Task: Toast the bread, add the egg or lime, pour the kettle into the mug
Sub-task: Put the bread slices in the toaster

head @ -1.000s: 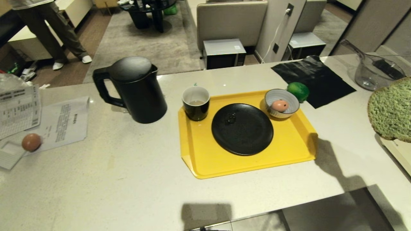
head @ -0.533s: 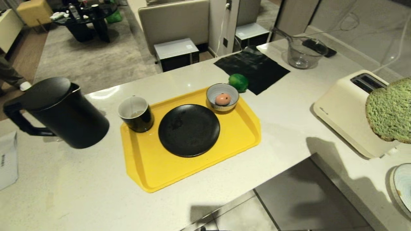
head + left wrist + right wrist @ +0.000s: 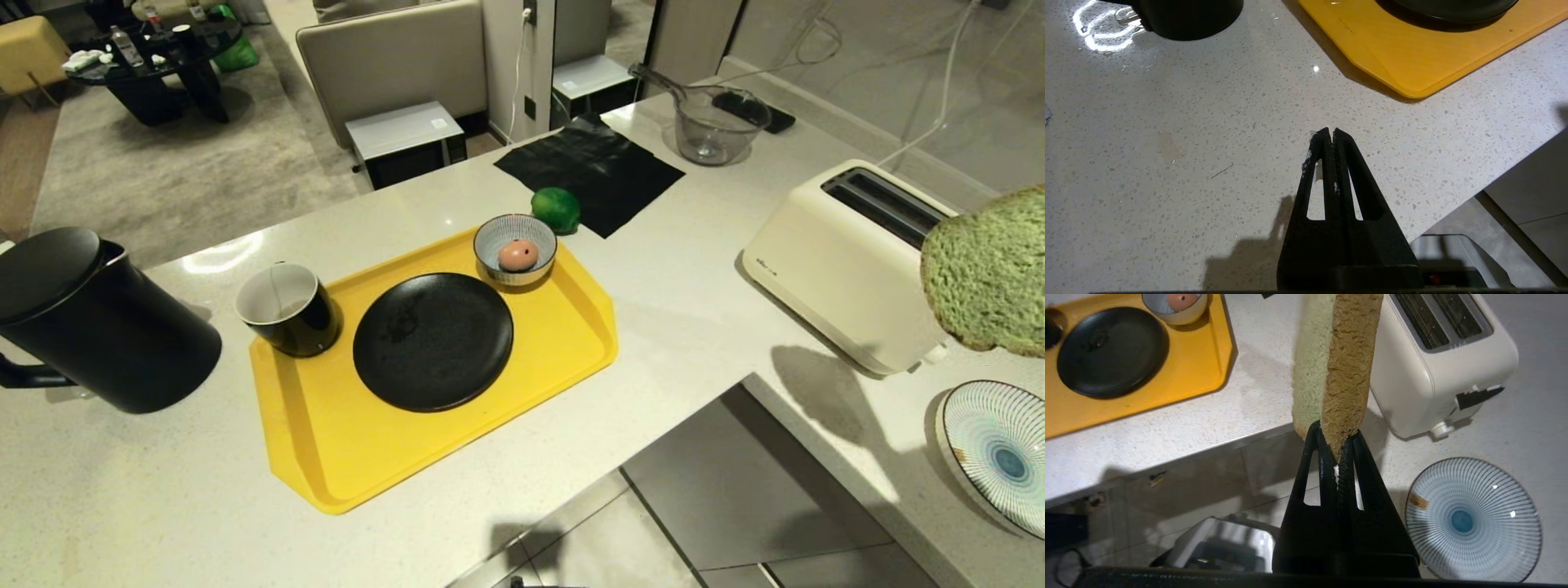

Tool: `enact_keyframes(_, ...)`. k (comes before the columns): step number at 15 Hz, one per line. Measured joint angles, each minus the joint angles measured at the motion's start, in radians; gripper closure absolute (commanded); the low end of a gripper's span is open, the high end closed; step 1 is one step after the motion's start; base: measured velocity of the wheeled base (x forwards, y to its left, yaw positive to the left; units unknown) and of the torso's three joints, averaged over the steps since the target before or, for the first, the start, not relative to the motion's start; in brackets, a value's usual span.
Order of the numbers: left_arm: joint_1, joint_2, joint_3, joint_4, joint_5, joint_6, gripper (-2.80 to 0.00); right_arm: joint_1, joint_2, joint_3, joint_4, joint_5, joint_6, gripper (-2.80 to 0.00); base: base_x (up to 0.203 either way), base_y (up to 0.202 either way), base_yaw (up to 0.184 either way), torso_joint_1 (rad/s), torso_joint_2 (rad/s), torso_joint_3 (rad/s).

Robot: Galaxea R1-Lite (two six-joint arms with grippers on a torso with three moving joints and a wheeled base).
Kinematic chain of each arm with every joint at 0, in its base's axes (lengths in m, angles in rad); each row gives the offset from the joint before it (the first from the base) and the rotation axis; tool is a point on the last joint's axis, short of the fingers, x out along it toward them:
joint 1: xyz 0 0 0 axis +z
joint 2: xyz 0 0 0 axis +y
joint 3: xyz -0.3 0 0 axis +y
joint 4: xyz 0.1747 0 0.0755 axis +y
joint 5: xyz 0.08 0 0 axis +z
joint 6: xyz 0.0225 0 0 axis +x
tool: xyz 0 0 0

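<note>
Left to right: the kettle [image 3: 98, 322] sits on the counter at the far left, with the left gripper [image 3: 1329, 132] parked over bare counter near it, pinched closed on nothing. Next is the yellow tray [image 3: 343, 457] with the mug [image 3: 287, 309], a black plate [image 3: 433, 340] and a little bowl [image 3: 514, 251] with an egg [image 3: 518, 256] in it. The lime [image 3: 556, 209] is just behind the tray, off it.

Then the toaster [image 3: 849, 269], slots empty, and that's where the action is. The right gripper [image 3: 1337, 451] is clamped on a corner of the bread [image 3: 1331, 363], holding it in the air beside the toaster, not over it yet.

My take: get the slice edge-on and parallel to a slot before lowering. It's soft and only held by a corner, so I'd go slow, or it'll catch the rim and fold.
</note>
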Motion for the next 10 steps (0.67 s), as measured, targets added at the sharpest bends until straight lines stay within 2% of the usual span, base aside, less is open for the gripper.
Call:
enact_keyframes(2, 0.000, 0.000, 0.000, 0.000, 0.000, 0.000, 0.00, 0.000, 0.023, -0.005, -0.014, -0.001, -0.094, 0.00, 0.000, 0.000, 0.000, 0.000, 0.00, 0.000)
enact_keyframes(5, 0.000, 0.000, 0.000, 0.000, 0.000, 0.000, 0.00, 0.000, 0.082, 0.002, -0.132, -0.006, -0.207, 0.00, 0.000, 0.000, 0.000, 0.000, 0.00, 0.000)
enact_keyframes(7, 0.000, 0.000, 0.000, 0.000, 0.000, 0.000, 0.00, -0.001, 0.130, 0.005, -0.231, -0.052, -0.230, 0.00, 0.000, 0.000, 0.000, 0.000, 0.00, 0.000)
enact_keyframes(10, 0.000, 0.000, 0.000, 0.000, 0.000, 0.000, 0.00, -0.002, 0.210, -0.006, -0.389, -0.161, -0.235, 0.00, 0.000, 0.000, 0.000, 0.000, 0.00, 0.000)
